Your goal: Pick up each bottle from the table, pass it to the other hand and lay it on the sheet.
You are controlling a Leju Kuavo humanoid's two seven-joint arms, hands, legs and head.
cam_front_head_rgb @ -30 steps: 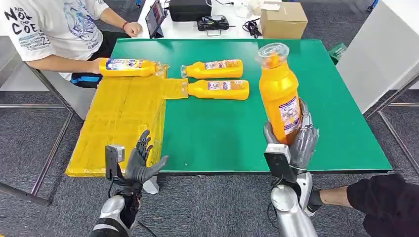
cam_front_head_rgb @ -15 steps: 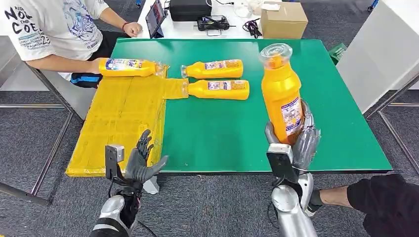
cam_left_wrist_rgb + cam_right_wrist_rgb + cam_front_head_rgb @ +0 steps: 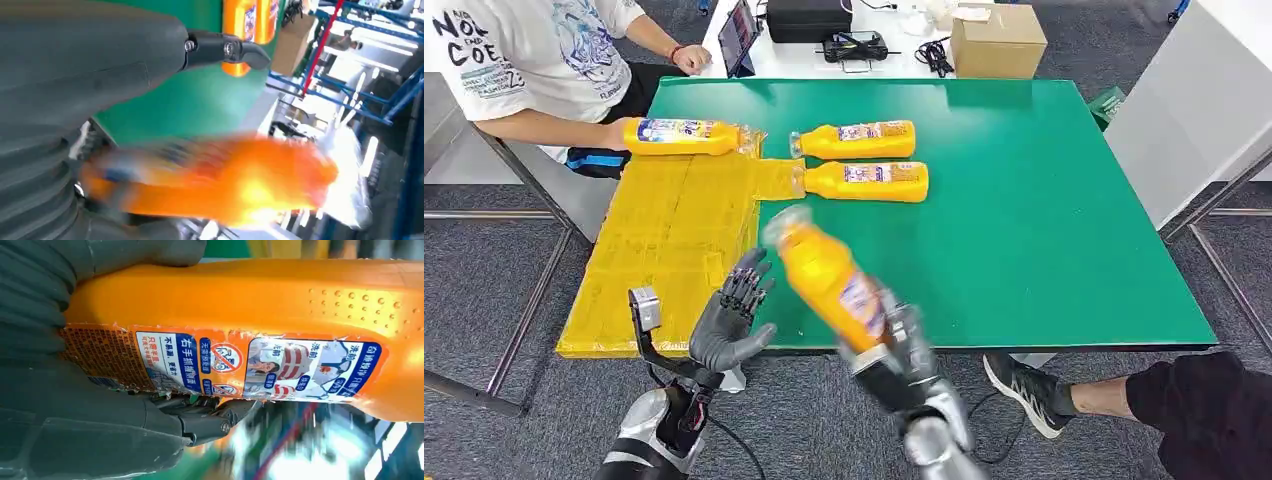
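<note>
— Now that the right hand (image 3: 902, 350) has swung the bottle (image 3: 827, 275) across from the far right of the table, where does it sit?

— Gripped by its base in the right hand, tilted, cap end leaning toward the left hand (image 3: 729, 318). A second ago it stood upright, well away from that hand; now the neck is just beside its fingertips.

— Is the left hand ready?

— Its fingers are spread and it holds nothing, palm turned toward the bottle. It has also risen a little to meet it. The wrist view shows the bottle blurred, close past the thumb (image 3: 220, 49).

— So the handover is next?

— I'd judge so: the pick-up is done, the pass not yet. Beyond the left hand lies the yellow sheet (image 3: 664, 250), with one bottle at its far edge (image 3: 682, 136) under a person's hand (image 3: 616, 133); two more bottles (image 3: 854, 140) lie on the green table (image 3: 1044, 200) past both hands, waiting.
</note>
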